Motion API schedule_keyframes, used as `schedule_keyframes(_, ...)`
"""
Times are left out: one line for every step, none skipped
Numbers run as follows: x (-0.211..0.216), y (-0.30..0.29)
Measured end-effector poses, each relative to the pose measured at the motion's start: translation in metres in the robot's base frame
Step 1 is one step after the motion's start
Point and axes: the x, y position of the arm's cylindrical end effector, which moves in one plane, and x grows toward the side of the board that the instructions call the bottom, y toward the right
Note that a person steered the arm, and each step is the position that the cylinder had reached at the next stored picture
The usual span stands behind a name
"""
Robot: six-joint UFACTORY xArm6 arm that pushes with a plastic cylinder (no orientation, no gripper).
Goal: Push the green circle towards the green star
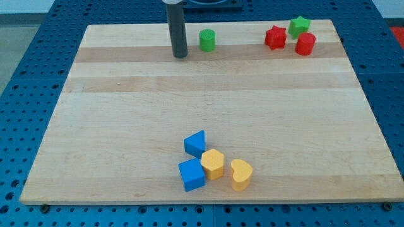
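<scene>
The green circle (pixel 207 40) stands near the view's top, a little left of the middle of the wooden board (pixel 126 126). The green star (pixel 299 26) sits at the view's top right, touching or nearly touching a red star (pixel 275 38) and a red cylinder (pixel 305 44). My tip (pixel 180 55) is on the board just to the left of the green circle, a small gap apart from it. The rod rises straight up out of the view's top.
Near the view's bottom centre lies a cluster: a blue triangle-like block (pixel 196 143), a blue cube (pixel 191 174), a yellow hexagon-like block (pixel 213 164) and a yellow heart (pixel 241 174). The board is ringed by a blue perforated table.
</scene>
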Motion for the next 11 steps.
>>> schedule_keyframes(0.0, 0.002)
schedule_keyframes(0.0, 0.028)
schedule_keyframes(-0.008, 0.048)
schedule_keyframes(-0.008, 0.047)
schedule_keyframes(-0.008, 0.024)
schedule_keyframes(-0.02, 0.022)
schedule_keyframes(-0.039, 0.032)
schedule_keyframes(-0.039, 0.043)
schedule_keyframes(-0.038, 0.077)
schedule_keyframes(-0.039, 0.123)
schedule_keyframes(-0.039, 0.169)
